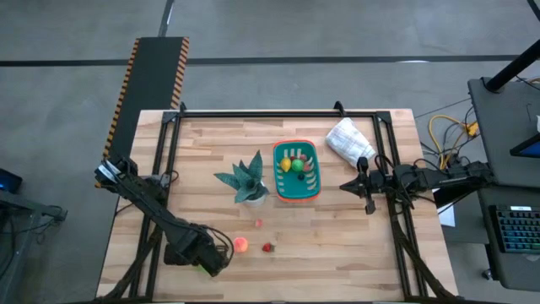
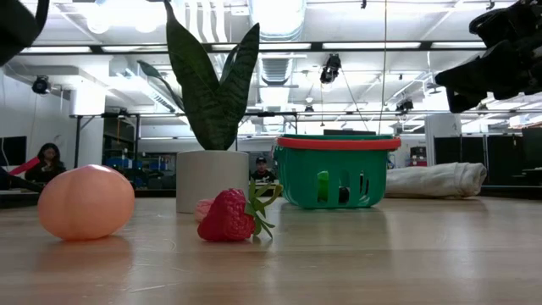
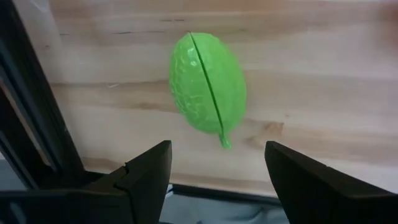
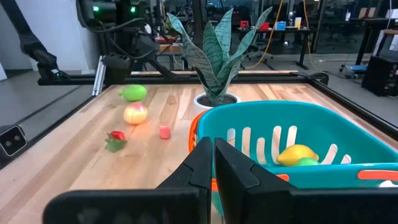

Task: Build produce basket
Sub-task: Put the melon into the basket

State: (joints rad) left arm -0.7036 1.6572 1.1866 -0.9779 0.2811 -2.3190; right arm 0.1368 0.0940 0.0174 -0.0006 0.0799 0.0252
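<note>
1. Left pincer [image 3: 214, 171] is hovering low at the front edge of the worktop [image 1: 354, 245], near the left corner, fingers spread apart with nothing in them. A green produce piece [image 3: 207, 82] lies flat on the wood just ahead of the gap, long axis slanted a bit across the fingers. Might be a lime or a pod, hard to say.
2. Left arm is way nearer to it. Right pincer [image 4: 210, 167] sits closed just beside the basket [image 1: 297, 171], on the side toward the right edge.
3. Basket is mid-worktop with yellow, green and red pieces already inside.
4. A peach [image 1: 241, 245], a strawberry [image 1: 267, 247] and a small pink bit [image 1: 258, 223] still lie near the front edge. Potted plant [image 1: 249, 180] stands left of the basket, white bag [image 1: 349, 140] toward the back right corner.
</note>
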